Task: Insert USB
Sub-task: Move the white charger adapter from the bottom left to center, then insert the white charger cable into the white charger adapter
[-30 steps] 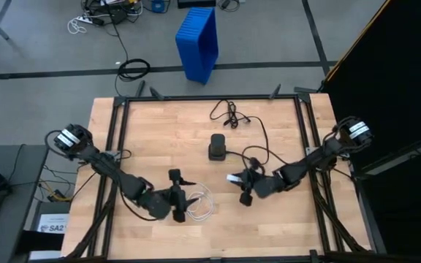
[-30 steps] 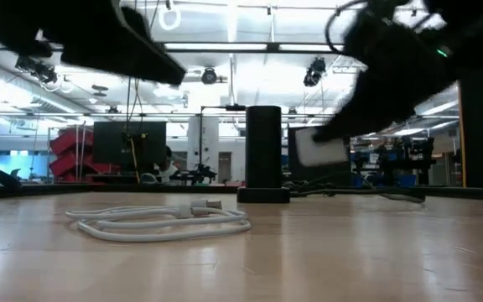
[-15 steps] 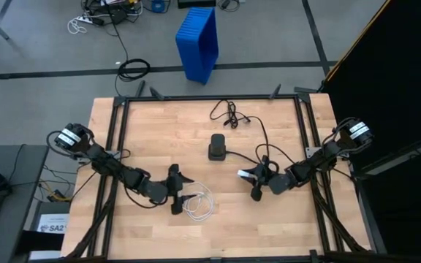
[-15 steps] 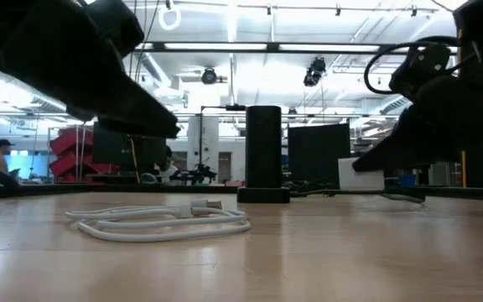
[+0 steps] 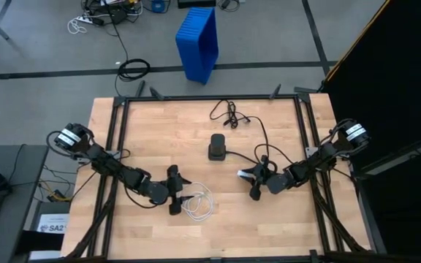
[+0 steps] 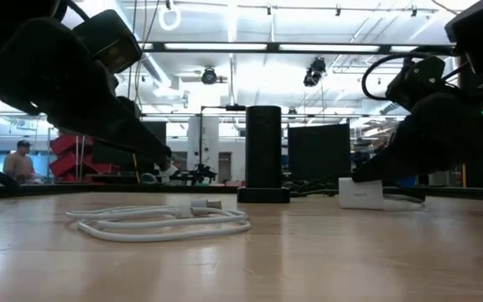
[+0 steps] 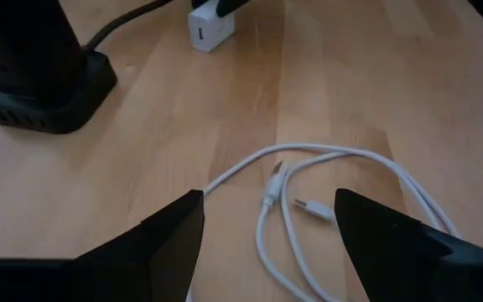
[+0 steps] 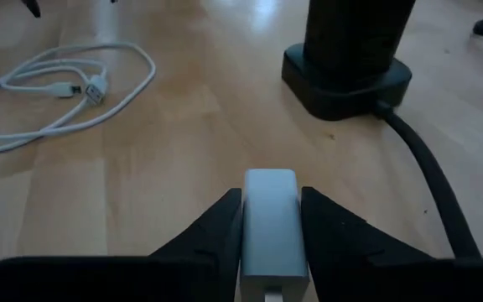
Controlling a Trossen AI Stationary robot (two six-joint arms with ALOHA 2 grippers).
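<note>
The blue plastic bin (image 5: 198, 42) on the floor beyond the table lies tipped, contents not visible. The thin white coiled USB cable (image 5: 198, 203) lies on the wooden table (image 5: 159, 139) just ahead of the left gripper (image 5: 175, 193), fingers spread. The right gripper (image 8: 267, 225) (lower than a second ago) clamps a small white charger block (image 8: 268, 220), now resting on the tabletop.

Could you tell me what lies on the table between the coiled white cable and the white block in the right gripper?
Nothing: in the right wrist view, only bare wood lies between the white cable and the white block.
</note>
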